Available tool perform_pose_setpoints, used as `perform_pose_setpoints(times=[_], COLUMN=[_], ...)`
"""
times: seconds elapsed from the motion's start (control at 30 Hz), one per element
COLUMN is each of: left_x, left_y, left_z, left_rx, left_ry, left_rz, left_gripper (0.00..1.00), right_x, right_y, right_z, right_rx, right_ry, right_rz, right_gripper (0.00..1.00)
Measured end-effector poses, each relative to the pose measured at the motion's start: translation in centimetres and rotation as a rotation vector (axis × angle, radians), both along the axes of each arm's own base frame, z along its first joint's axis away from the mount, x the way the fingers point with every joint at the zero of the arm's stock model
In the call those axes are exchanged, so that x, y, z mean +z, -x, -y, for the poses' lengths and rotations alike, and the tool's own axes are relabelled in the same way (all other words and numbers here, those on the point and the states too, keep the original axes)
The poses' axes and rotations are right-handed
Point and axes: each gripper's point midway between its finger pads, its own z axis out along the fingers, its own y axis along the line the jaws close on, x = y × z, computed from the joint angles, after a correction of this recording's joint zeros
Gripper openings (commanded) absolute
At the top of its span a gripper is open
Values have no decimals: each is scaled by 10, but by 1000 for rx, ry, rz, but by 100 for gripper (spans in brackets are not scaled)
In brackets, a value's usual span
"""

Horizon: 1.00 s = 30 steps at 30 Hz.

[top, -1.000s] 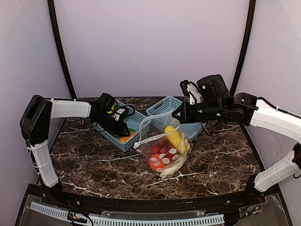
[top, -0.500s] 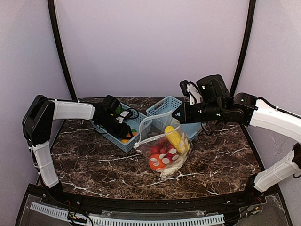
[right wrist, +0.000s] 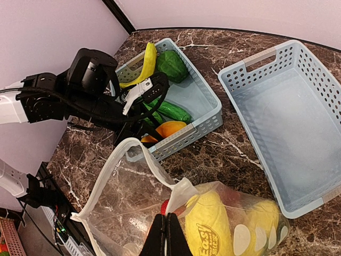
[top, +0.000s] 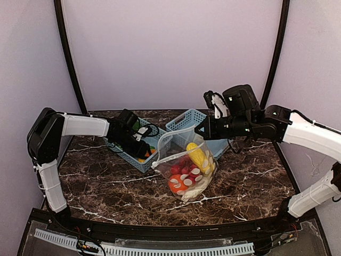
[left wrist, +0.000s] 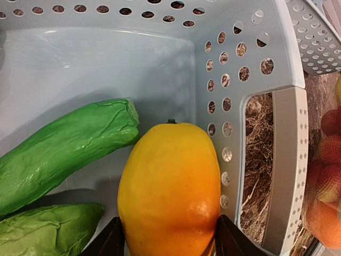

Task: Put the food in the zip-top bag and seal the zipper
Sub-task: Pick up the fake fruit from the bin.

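Observation:
The zip-top bag (top: pixel 187 162) stands on the table with its mouth held open toward the left. It holds several food pieces: yellow (right wrist: pixel 209 226), red and orange (top: pixel 177 184). My right gripper (right wrist: pixel 170 236) is shut on the bag's upper mouth edge, where the zipper (right wrist: pixel 104 184) strip runs. Inside the left basket (right wrist: pixel 209 116), my left gripper (left wrist: pixel 168 244) is open. Its fingers (left wrist: pixel 111 241) stand on either side of an orange-yellow fruit (left wrist: pixel 170 184) that lies on the basket floor. Beside it lie two green pieces (left wrist: pixel 64 149).
A second light-blue basket (right wrist: pixel 287 122) stands to the right of the first, behind the bag, with nothing in it. A yellow banana (right wrist: pixel 149 60) and a green piece (right wrist: pixel 171 64) lie at the far end of the left basket. The basket's perforated wall (left wrist: pixel 256 53) is close on the fruit's right.
My left gripper has slid a little to the right along the basket and now straddles the orange-yellow fruit. The right arm and the bag have stayed still.

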Motion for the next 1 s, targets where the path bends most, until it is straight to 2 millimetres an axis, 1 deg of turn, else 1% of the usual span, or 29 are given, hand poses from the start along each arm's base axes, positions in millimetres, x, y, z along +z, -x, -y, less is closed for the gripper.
perform_pose_setpoints(times=[0.3, 0.5, 0.6, 0.7, 0.87, 1.0], left_x=[0, 1, 3, 15, 53, 75], left_y=[-1, -4, -6, -4, -8, -10], left_z=[0, 0, -4, -12, -16, -19], left_rx=[5, 20, 50, 90, 145, 175], left_ry=[0, 3, -4, 0, 57, 99], left_rz=[0, 8, 38, 83, 181, 238], left_gripper=[43, 40, 39, 39, 39, 39], right_x=[0, 0, 0, 1, 2, 2], right_y=[0, 0, 0, 0, 1, 1], right_z=[0, 0, 0, 1, 1, 1], right_rx=[-1, -1, -2, -3, -3, -3], right_ry=[0, -1, -1, -3, -5, -5], right_rz=[0, 0, 0, 0, 2, 1], right_gripper=[0, 0, 0, 0, 0, 0])
